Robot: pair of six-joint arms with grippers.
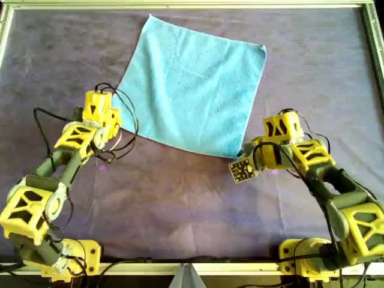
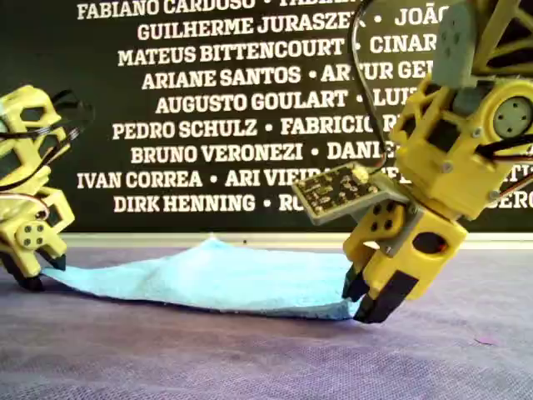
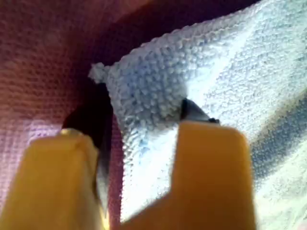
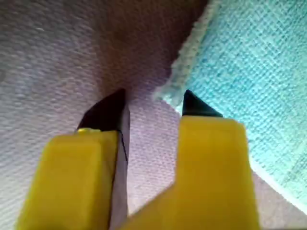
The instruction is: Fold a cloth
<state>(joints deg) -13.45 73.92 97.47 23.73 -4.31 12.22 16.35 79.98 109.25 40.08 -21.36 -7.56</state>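
The light turquoise cloth (image 1: 192, 84) lies spread flat as a tilted square on the purple-grey covering; it also shows in the exterior view (image 2: 216, 275). My first gripper (image 1: 240, 155) is the arm on the overhead view's left. It is open and stands over the cloth's left corner. In the first wrist view (image 3: 144, 120) the cloth corner (image 3: 230, 67) fills the gap between the jaws. My second gripper (image 1: 111, 120) is on the overhead view's right. It is open on bare covering (image 4: 153, 103), with the cloth's near corner just beside one fingertip.
The purple-grey table covering (image 1: 180, 204) fills a pale frame (image 1: 192, 267). A small circuit board (image 1: 242, 170) sticks out from the second arm's wrist. Black cables (image 1: 42, 120) loop off the first arm. A black banner with white names (image 2: 225, 100) stands behind the table.
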